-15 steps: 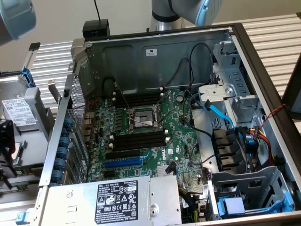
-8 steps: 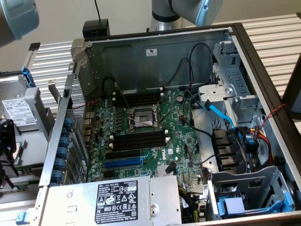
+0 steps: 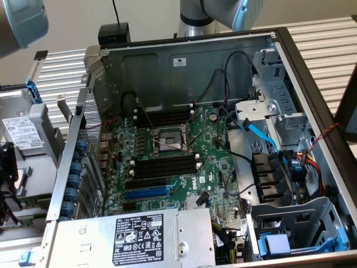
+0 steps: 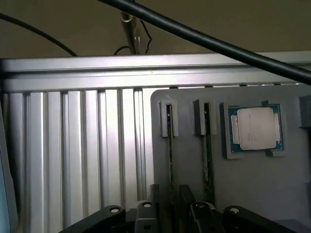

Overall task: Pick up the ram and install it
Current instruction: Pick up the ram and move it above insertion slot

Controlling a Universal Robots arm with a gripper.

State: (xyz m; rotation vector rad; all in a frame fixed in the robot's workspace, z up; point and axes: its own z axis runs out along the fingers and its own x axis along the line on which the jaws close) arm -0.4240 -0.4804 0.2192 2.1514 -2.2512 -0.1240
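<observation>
**Green board, grey case, blue and black accents**

The motherboard [image 3: 215, 153] is green, its memory slots [image 3: 167, 166] black with white end clips, the expansion slot [image 3: 146, 192] blue, inside a grey case [image 3: 167, 72]. At the exterior view's right a light-blue cable [image 3: 259, 133] runs near red, yellow and black wires [image 3: 315, 148]. The silver power supply [image 3: 72, 240] bears a black, white-printed label [image 3: 142, 237]. A grey tray [image 4: 252, 189] holds dark greenish ram sticks [image 4: 207, 160] and a silver-lidded, green-edged processor [image 4: 255, 128], beside ribbed silver rails [image 4: 73, 155].
</observation>
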